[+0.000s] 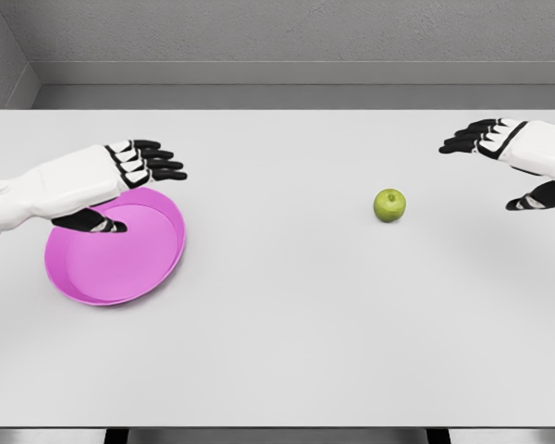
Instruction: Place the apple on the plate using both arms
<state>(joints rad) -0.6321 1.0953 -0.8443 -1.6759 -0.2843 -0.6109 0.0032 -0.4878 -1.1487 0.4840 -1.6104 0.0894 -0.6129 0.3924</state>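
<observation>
A small green apple [389,204] rests on the white table [287,324], right of the middle. A pink plate [120,264] lies at the left. My left hand [137,185] hovers over the plate's far rim, its fingers spread and holding nothing. My right hand [499,166] hangs open at the right edge, a short way right of the apple and slightly behind it, apart from it.
A grey wall and a floor strip run behind the table's far edge [277,110]. The table's front edge [277,427] lies near the bottom of the view.
</observation>
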